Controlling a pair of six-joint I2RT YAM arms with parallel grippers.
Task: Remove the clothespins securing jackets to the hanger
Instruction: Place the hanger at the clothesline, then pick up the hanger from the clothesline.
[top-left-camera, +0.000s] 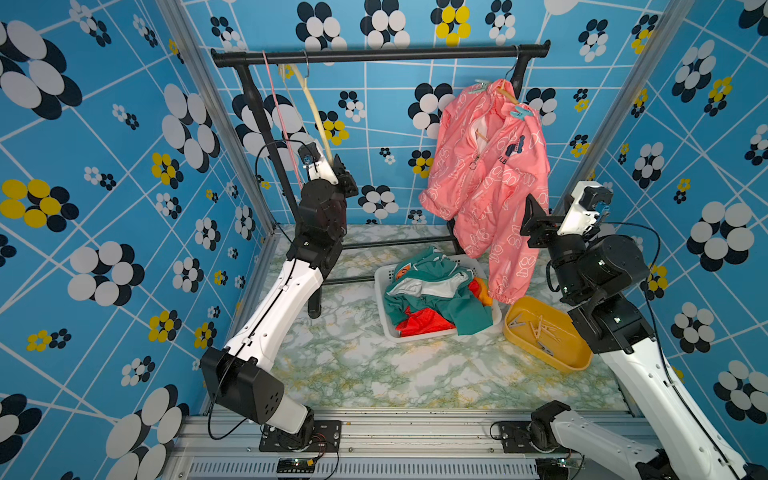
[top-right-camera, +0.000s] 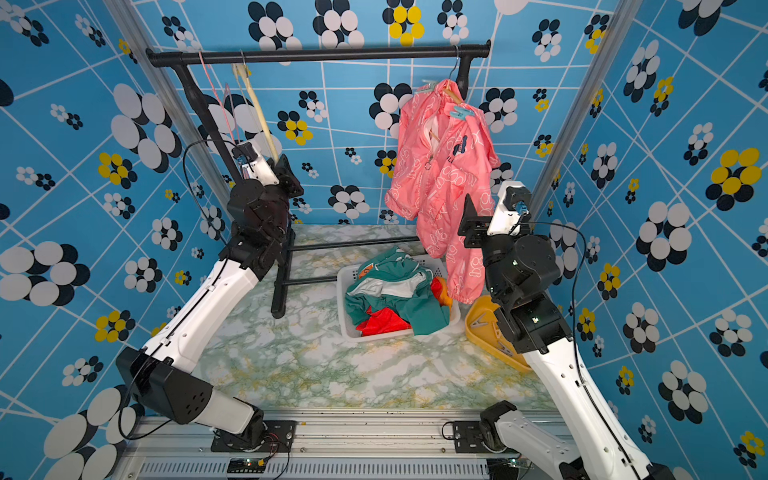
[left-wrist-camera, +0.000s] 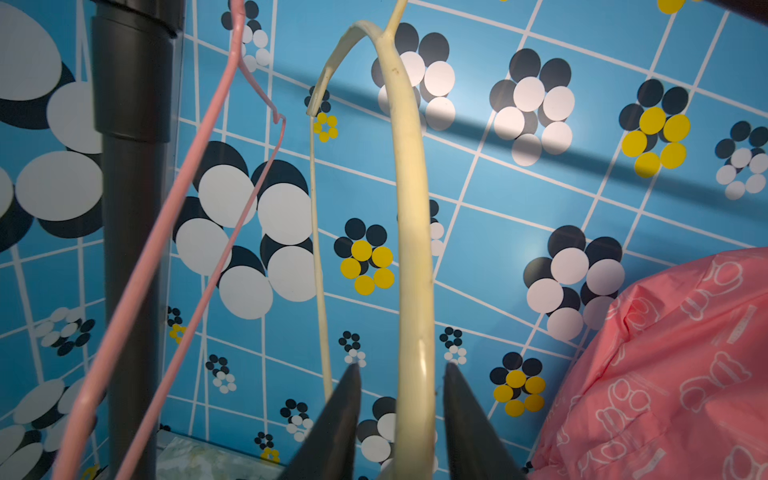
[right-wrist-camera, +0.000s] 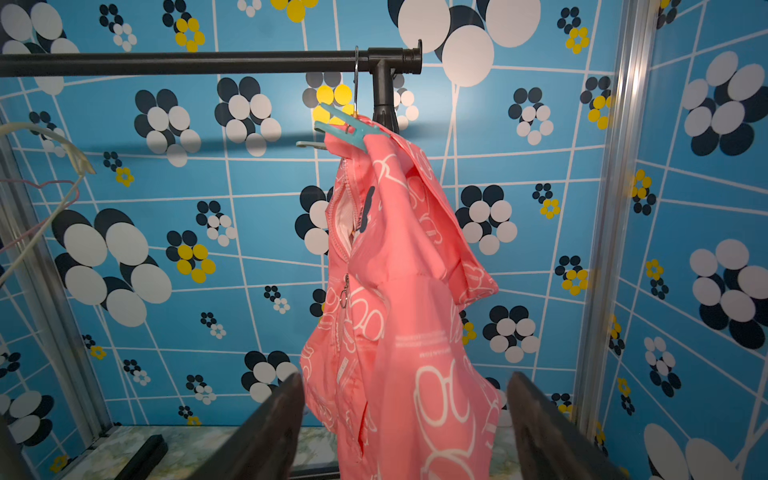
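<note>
The left gripper (left-wrist-camera: 401, 368) is standing open around a bare hanger (left-wrist-camera: 411, 208), the right gripper (right-wrist-camera: 405, 376) is gaping empty, two jackets (top-left-camera: 436, 299) are lying in the basket (top-left-camera: 380, 299), and the pink jacket (top-left-camera: 490, 174) is hanging with teal clothespins (top-left-camera: 519, 111) clamped on it.

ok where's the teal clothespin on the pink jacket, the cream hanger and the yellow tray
teal clothespin (right-wrist-camera: 353, 128): right wrist view, on the clip's body.
cream hanger (left-wrist-camera: 411, 208): left wrist view, on its thick curved arm.
yellow tray (top-left-camera: 575, 347): a top view, on a bare inner part.
</note>
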